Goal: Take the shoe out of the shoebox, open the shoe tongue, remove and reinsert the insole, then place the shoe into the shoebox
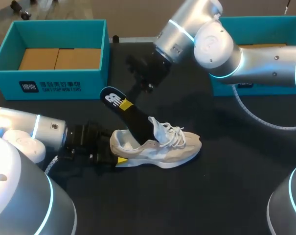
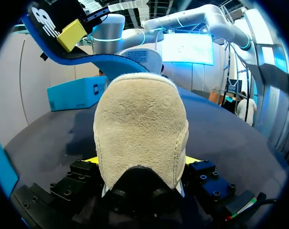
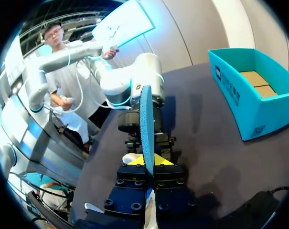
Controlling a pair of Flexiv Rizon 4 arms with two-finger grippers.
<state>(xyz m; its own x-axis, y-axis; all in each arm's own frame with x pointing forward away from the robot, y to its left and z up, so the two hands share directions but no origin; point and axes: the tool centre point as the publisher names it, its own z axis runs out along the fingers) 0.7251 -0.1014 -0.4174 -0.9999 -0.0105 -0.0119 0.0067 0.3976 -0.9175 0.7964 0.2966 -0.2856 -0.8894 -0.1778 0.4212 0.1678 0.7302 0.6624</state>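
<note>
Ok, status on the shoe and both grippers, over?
Left gripper: jaws shut on shoe heel, on the table. Right gripper: jaws shut on insole, lower end in the shoe. Nothing blocking.

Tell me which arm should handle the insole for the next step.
Right. The right gripper is already shut on the insole, whose lower end sits inside the shoe. The left gripper is shut on the shoe's heel and probably serves best by steadying it.
</note>
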